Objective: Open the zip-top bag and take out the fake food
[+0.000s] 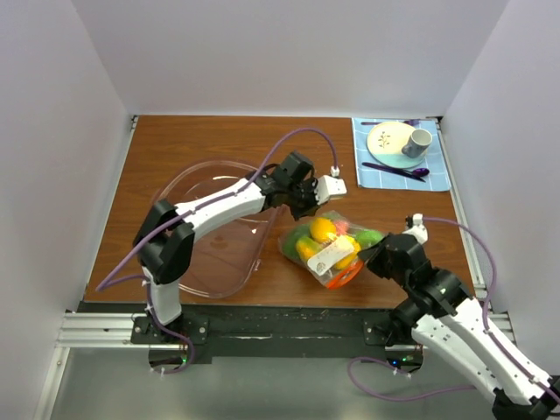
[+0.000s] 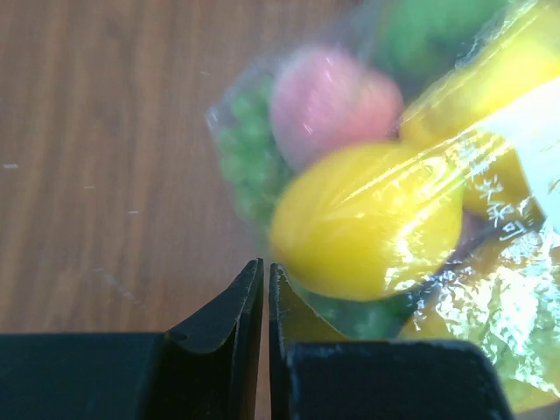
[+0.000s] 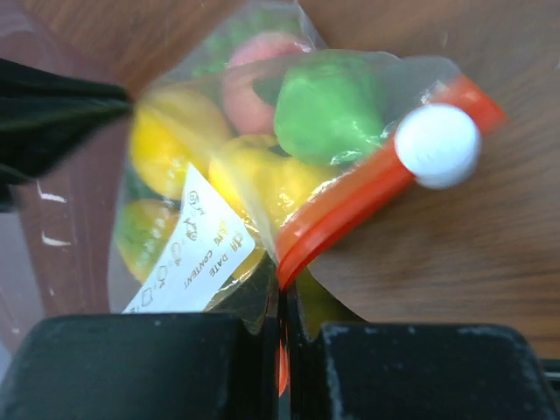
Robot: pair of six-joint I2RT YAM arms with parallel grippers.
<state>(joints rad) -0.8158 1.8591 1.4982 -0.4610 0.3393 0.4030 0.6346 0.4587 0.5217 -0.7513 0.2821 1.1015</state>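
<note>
Two arms reach over a brown wood table (image 1: 201, 140) closed in by white walls on three sides. At the left, a large clear pinkish bowl (image 1: 223, 276) fills most of the room between the table's left edge and its middle, and its rim comes near the front edge at 6 o'clock. The left arm (image 1: 214, 208) crosses above the bowl toward 2 o'clock. The left gripper (image 2: 265, 264) sits at the 11 o'clock edge of the zip-top bag (image 1: 296, 245), its jaws drawn almost together with only a thin slit between them. Clear film lies right by the tips, but I cannot tell whether any is pinched. The bag lies on the wood just right of the bowl, close to the front edge. The fake food (image 1: 324, 230) is packed inside it: yellow, green and pink-red pieces behind a white label (image 1: 331, 255). Bare wood lies open at the bag's 12 o'clock, all the way to the back wall. At the bag's 4 o'clock, the right gripper (image 3: 282, 296) is clamped tight on the orange-red zip strip (image 3: 350, 197), which runs down into the seam between its fingers. A white round knob (image 3: 437, 144) sits at the strip's far end. In the far right corner, well apart from the bag, a blue mat (image 1: 437, 179) carries a plate (image 1: 388, 140), a cup (image 1: 418, 142) and a purple spoon (image 1: 398, 171).
</note>
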